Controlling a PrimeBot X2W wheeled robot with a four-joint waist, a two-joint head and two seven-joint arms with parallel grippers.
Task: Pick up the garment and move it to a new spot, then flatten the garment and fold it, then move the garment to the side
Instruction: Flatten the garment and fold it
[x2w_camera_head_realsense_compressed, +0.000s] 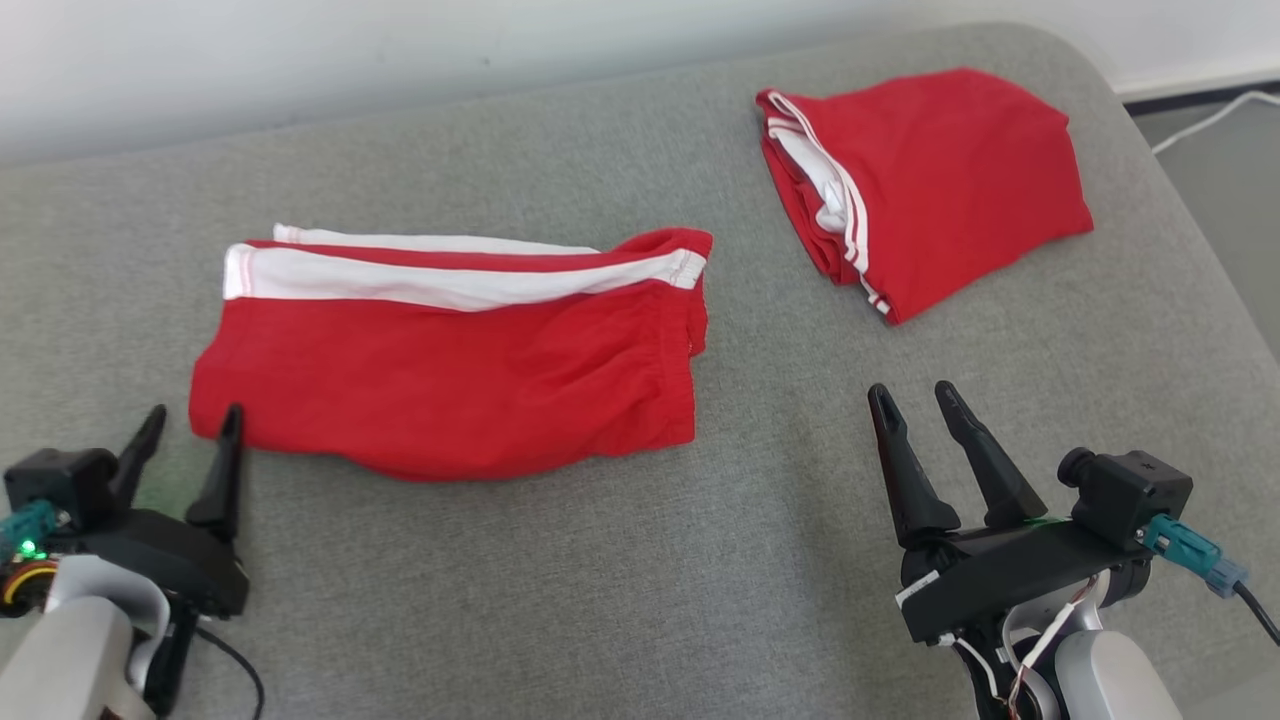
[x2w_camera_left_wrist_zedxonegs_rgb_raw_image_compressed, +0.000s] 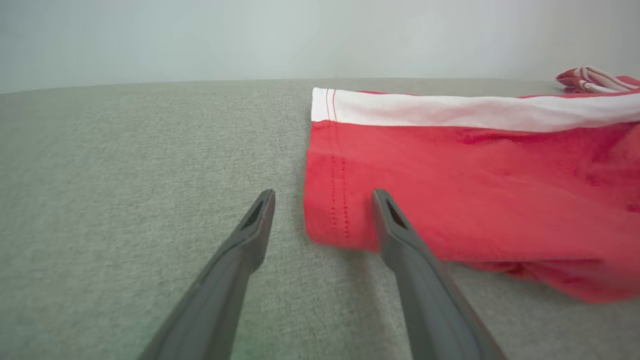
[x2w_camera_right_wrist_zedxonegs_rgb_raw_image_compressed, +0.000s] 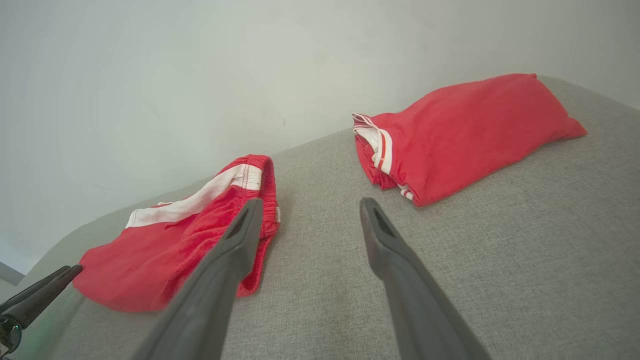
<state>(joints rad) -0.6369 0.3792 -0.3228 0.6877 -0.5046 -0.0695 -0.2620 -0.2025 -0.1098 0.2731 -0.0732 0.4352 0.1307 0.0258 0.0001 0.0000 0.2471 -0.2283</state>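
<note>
Garment (x2w_camera_head_realsense_compressed: 450, 390) just beside left hand (x2w_camera_head_realsense_compressed: 197, 415)

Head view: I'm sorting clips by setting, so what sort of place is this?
Probably an indoor garment-folding test setup: a grey fabric-covered surface with a rounded corner stands against a plain pale wall, and on it lie red shorts and a folded red garment.
</note>
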